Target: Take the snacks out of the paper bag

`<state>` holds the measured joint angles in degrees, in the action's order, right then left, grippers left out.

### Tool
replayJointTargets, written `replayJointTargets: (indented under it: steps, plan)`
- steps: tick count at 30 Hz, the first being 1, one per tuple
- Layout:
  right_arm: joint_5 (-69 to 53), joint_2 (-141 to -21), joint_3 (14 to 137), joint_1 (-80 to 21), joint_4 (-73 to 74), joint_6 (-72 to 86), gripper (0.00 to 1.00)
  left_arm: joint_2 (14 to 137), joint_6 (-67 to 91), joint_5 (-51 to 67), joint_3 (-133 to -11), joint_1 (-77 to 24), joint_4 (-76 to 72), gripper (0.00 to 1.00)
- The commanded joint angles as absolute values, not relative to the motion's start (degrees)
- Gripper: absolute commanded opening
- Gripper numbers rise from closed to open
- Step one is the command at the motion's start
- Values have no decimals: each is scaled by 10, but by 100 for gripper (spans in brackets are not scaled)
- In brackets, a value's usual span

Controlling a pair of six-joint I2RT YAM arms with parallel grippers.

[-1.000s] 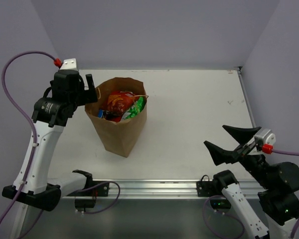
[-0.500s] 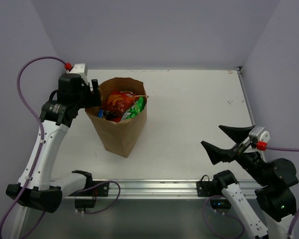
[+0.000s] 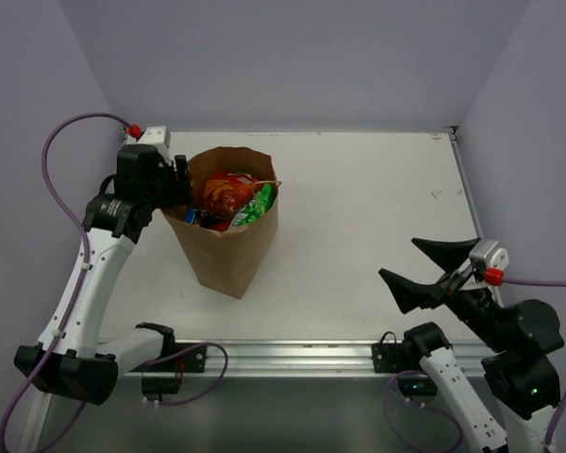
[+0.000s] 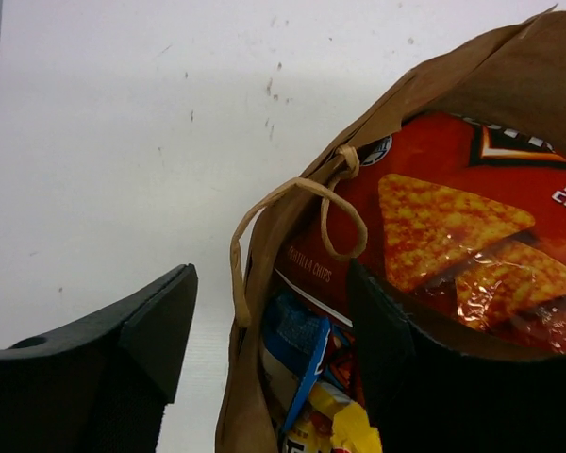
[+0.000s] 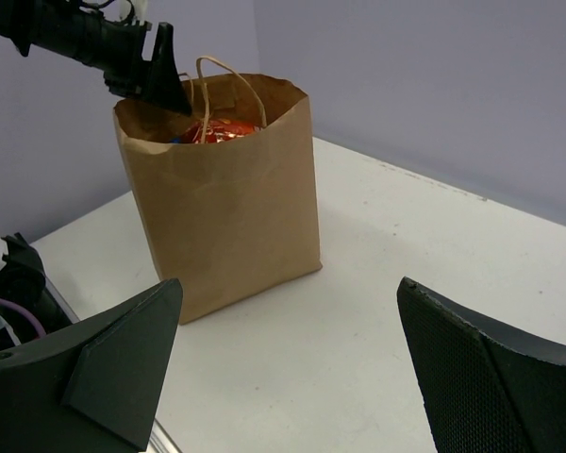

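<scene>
The brown paper bag [image 3: 228,247] stands upright at the table's left, open at the top. A red-orange Doritos bag [image 3: 226,193] and a white-green chip bag [image 3: 258,205] stick up inside it. My left gripper [image 3: 175,179] is open at the bag's left rim. In the left wrist view [image 4: 272,274] one finger is outside the bag wall [image 4: 241,377] and the other is inside, against the Doritos bag [image 4: 453,226]. A twisted handle [image 4: 264,203], a blue wrapper [image 4: 297,330] and a yellow wrapper [image 4: 354,429] lie between the fingers. My right gripper [image 3: 399,260] is open and empty, far right of the bag [image 5: 226,217].
The white table [image 3: 368,208] is walled by purple panels at the back and both sides. A metal rail [image 3: 292,357] runs along the near edge by the arm bases. The left arm's purple cable [image 3: 61,160] loops beside the left wall.
My left gripper has moved right and down, onto the bag's left rim. My right gripper has shifted slightly left and down. The bag has not moved.
</scene>
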<state>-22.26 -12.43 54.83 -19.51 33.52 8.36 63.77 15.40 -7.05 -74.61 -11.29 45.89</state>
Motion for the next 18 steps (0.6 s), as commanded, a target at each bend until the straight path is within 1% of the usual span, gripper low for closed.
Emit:
replayJointTargets:
  steps: [1,2,4,5,7,8,9,15,18]
  plan:
    - [-234,-133,548,-198,316,91,99,651,143,-76,-734,-105,408,68]
    - [-235,-133,548,-198,316,91,99,656,142,-80,-738,-103,408,60]
    - [-238,-136,552,-198,322,91,99,665,140,-84,-745,-103,405,48]
    - [-238,-136,553,-198,322,91,99,666,138,-84,-747,-103,400,35]
    - [-238,-135,549,-198,316,91,99,669,131,-85,-756,-102,387,18]
    - [-239,-135,546,-198,314,93,99,672,128,-86,-761,-101,384,5]
    - [-240,-136,544,-198,312,94,99,679,120,-89,-773,-102,380,0]
    - [-271,-156,544,-198,283,94,99,714,80,-91,-817,-101,331,0]
    - [-307,-191,549,-197,258,96,99,741,36,-78,-873,-101,305,0]
